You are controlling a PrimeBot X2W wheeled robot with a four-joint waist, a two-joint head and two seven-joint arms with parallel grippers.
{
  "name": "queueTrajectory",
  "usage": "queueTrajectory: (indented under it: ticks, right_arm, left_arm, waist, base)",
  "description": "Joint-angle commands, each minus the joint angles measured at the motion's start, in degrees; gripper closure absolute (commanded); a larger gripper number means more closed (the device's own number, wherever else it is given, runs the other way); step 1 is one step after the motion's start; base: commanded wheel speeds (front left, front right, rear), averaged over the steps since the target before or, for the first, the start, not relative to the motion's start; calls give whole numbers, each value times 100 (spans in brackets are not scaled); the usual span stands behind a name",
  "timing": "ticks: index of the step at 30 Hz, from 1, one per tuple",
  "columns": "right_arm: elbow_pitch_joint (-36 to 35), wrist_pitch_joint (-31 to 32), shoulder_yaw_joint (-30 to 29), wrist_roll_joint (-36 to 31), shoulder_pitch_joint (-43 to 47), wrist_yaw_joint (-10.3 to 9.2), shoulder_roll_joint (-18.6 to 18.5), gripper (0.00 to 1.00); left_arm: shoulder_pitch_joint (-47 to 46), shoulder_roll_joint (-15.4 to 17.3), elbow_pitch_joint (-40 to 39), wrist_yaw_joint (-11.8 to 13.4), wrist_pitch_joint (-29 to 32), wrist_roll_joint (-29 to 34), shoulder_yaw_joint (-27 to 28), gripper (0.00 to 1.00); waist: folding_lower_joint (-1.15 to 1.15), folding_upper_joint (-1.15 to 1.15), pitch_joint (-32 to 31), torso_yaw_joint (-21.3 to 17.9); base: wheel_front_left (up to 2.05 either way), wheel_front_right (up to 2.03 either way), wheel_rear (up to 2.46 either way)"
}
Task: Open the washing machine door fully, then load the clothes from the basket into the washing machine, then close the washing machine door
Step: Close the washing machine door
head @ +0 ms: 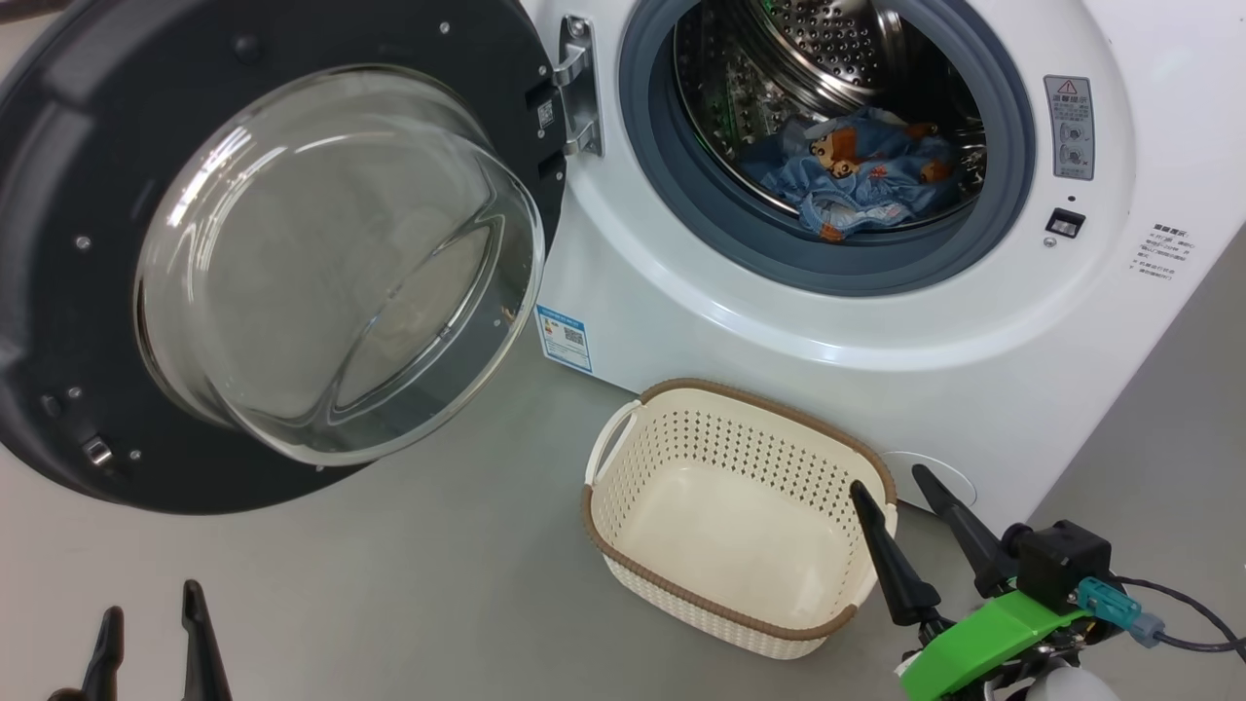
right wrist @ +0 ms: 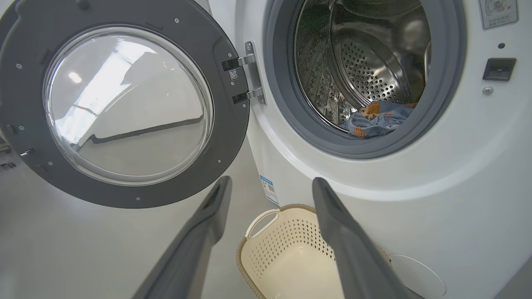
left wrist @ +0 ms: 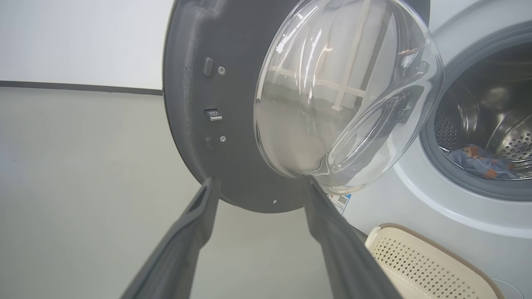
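With the light-blue printed clothes (head: 857, 170) in the white boxy washing machine (head: 779, 321) and the cream perforated basket (head: 711, 611) empty, the left gripper (head: 152, 602) and right gripper (head: 888, 479) stood spread, holding nothing, so the round black-rimmed glass door (head: 58, 292), swung wide left, probably needed 1 steady rim push to latch.

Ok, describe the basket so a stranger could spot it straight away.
Find the white washing machine with its door swung open. On the floor right in front of it sits the basket: cream, perforated, brown-rimmed and empty.

Washing machine door (head: 321, 263) partly beyond the left edge; warning label (head: 1069, 127) print illegible
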Motion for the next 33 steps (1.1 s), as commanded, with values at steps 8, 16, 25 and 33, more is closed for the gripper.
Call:
queueTrajectory:
  ticks: [8, 16, 25, 33]
  right_arm:
    - [-106, -68, 131, 60, -172, 9, -18, 0]
    - [-254, -68, -213, 6, 218, 9, 153, 0]
    - [-318, -68, -245, -66, 267, 9, 236, 0]
    - [-352, -68, -250, -90, 240, 9, 209, 0]
  left_arm:
    - [-20, 74, -139, -6, -36, -32, 222, 0]
    - [-273, 130, -427, -217, -36, 76, 588, 100]
    - [-962, 997, -737, -271, -36, -515, 1142, 100]
    - [-1840, 2328, 21, -272, -36, -1960, 1441, 100]
  waist:
    - [0, 0, -38, -30]
    - [0, 0, -92, -154]
    - [0, 0, 33, -591]
    - [0, 0, 197, -936]
  base:
    - [0, 0, 0]
    - [0, 0, 0]
    - [0, 0, 0]
    - [0, 0, 0]
